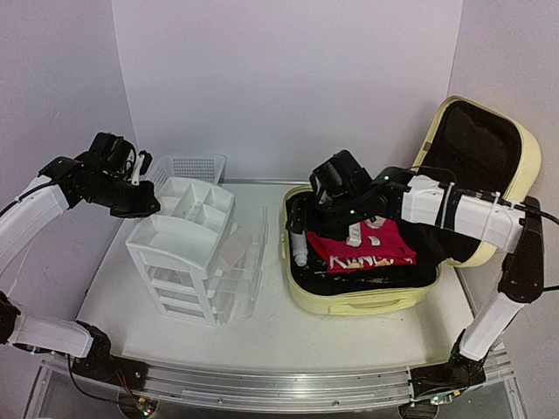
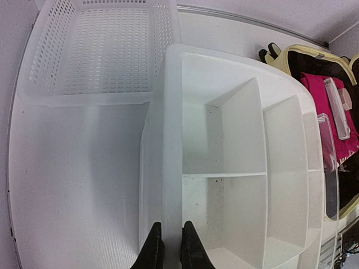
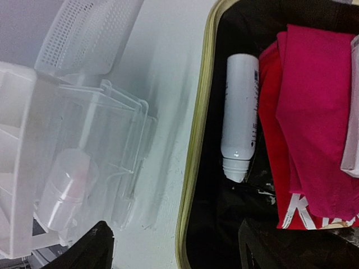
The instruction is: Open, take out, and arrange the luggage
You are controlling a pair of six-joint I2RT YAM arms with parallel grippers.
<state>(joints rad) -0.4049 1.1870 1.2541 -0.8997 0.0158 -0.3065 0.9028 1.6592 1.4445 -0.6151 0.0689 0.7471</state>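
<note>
Pale-yellow and hard-shelled, the luggage [image 1: 367, 301] lay open on the right half of the worktop [image 1: 262, 336], its lid tipped back toward the far right corner. Inside, a white bottle [image 3: 240, 117] lay along the left wall, just beside folded red garments [image 3: 314, 112]. The right claw [image 3: 179, 246] hovered above that wall with its jaws spread wide, grasping nothing. Taking out the bottle looked like the step in hand. Done well, the jaws would straddle its mid-body across the width, one slipping between bottle and shell and the other clear of the cloth, since so smooth and round a body could roll free. Toward the left edge stood a white drawer unit [image 2: 241, 129], with a mesh basket [image 2: 95, 50] behind it at the far left corner. The left claw [image 2: 171, 249] was clenched on the rim of the unit's top tray.
</note>
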